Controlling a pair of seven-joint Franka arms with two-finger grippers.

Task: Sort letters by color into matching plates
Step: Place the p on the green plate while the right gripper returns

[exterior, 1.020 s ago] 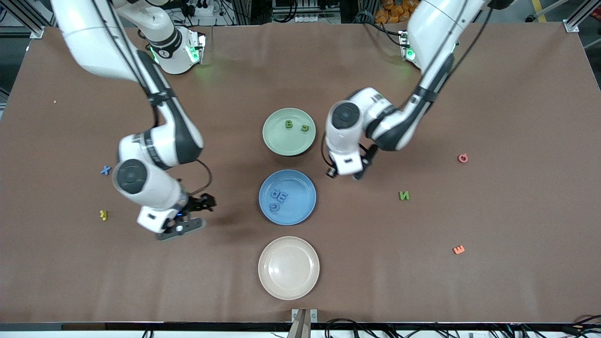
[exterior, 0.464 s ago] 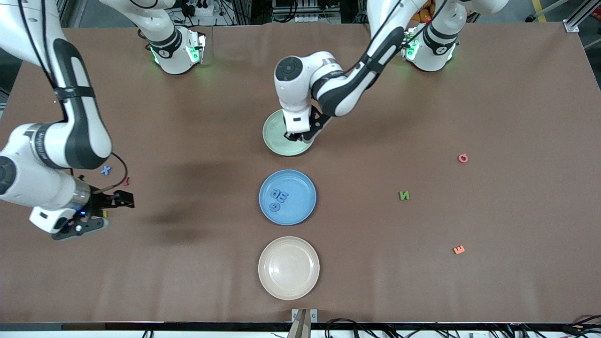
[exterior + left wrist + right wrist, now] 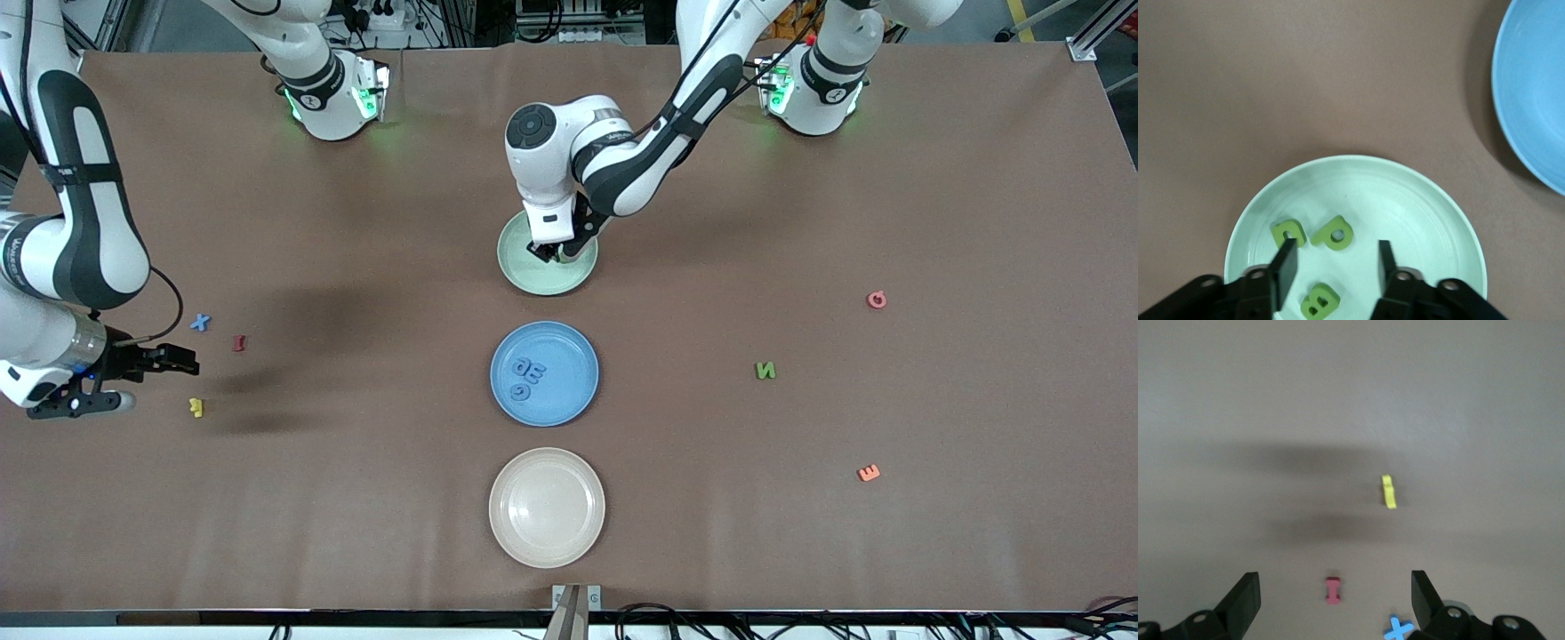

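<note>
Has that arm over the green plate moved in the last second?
Yes. The left gripper went from beside the blue plate to over the green plate, toward the bases.

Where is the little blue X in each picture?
Front view: the blue X lies on the table toward the right arm's end, beside the red letter.
Left wrist view: not in it.
Right wrist view: the blue X shows at the picture's bottom edge, by the right tool.
Shared landmark: the yellow letter, seen in both the front and right wrist views.
</note>
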